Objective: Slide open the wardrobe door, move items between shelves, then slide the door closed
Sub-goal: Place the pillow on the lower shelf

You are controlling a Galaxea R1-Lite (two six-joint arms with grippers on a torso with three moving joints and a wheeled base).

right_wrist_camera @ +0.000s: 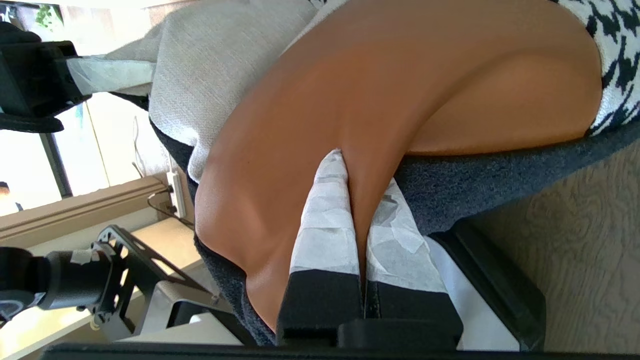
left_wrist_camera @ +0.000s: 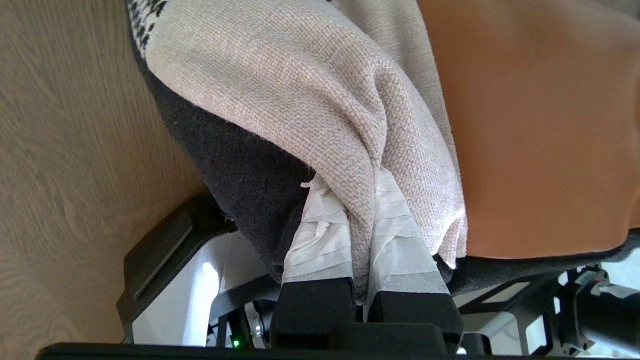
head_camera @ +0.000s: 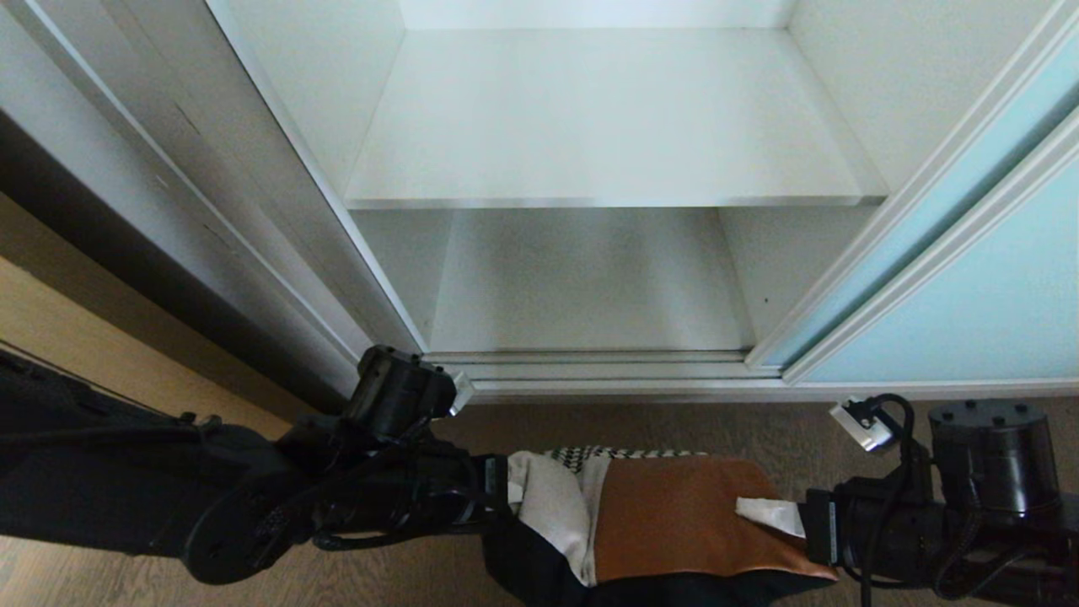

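Grey-brown wood-grain floor point(head_camera: 674, 426) runs up to a white wardrobe frame point(head_camera: 278, 219), with a dark gap point(head_camera: 101, 219) and tan wood panel point(head_camera: 50, 320) to its left, and bright daylight through a window point(right_wrist_camera: 30, 165) behind.

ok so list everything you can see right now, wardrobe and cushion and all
sliding wardrobe doors: two, pale aqua glass in silver-white frames, slid to the right, compartment open
shelves: two in view, white, one above the other, both bare
patchwork cushion: one, tan-brown, pale knit, black knit and houndstooth pieces, held between the arms in front of the wardrobe
floor: wood-look
left end effector: one, black with white-taped fingers, shut on the pale knit
right end effector: one, same build, shut on the tan-brown piece
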